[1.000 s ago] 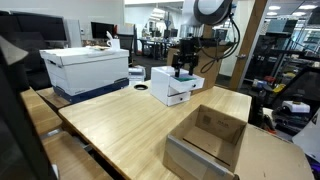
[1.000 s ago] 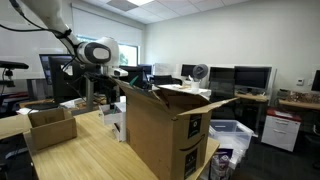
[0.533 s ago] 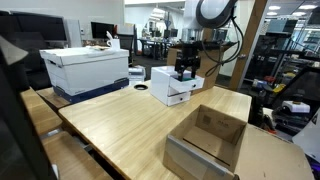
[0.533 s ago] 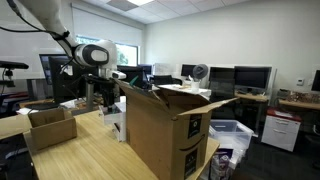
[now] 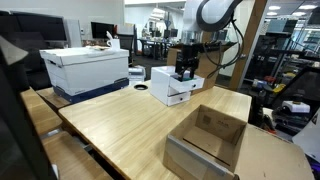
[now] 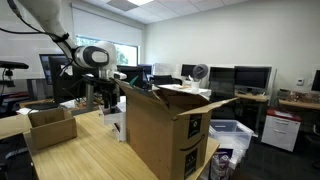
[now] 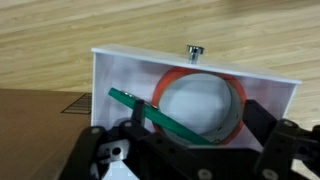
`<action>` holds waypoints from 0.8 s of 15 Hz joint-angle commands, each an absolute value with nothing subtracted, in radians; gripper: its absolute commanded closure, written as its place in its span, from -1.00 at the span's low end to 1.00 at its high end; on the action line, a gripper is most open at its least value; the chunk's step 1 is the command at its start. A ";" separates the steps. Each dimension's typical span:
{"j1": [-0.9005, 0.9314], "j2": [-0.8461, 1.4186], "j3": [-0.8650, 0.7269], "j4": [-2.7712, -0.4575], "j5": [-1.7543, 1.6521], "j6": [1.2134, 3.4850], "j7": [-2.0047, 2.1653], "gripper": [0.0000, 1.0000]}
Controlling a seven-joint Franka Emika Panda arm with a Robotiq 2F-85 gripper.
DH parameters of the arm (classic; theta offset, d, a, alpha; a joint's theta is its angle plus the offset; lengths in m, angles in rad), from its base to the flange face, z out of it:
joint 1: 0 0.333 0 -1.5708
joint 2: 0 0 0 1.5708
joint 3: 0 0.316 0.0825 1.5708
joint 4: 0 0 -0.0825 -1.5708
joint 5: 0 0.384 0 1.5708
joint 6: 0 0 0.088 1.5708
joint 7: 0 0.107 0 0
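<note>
Right now the orange ring (image 7: 238, 105) lies flat in the open white drawer (image 7: 118, 72), directly below my jaws and centred between them. A green strip (image 7: 150, 112) slants across its rim on the side nearest me. My gripper (image 7: 192, 150) hangs just above, jaws spread wide and holding nothing. I judge a good approach means staying centred over the ring, descending squarely, and keeping both fingers inside the drawer walls, short of the knob (image 7: 194, 50) ahead. The strip could snag. Around the drawer lies the wooden table (image 7: 60, 30).
</note>
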State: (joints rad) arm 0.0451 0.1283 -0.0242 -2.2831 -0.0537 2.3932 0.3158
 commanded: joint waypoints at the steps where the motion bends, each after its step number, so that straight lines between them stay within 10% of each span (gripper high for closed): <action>1: 0.033 0.138 -0.021 -2.294 -0.057 2.451 0.250 -1.00; 8: 0.028 0.153 -0.021 -2.299 -0.042 2.514 0.197 -1.00; 12: 0.026 0.159 -0.023 -2.299 -0.034 2.515 0.191 -0.27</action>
State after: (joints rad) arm 0.0400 0.1551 -0.0284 -2.2835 -0.0526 2.4859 0.2324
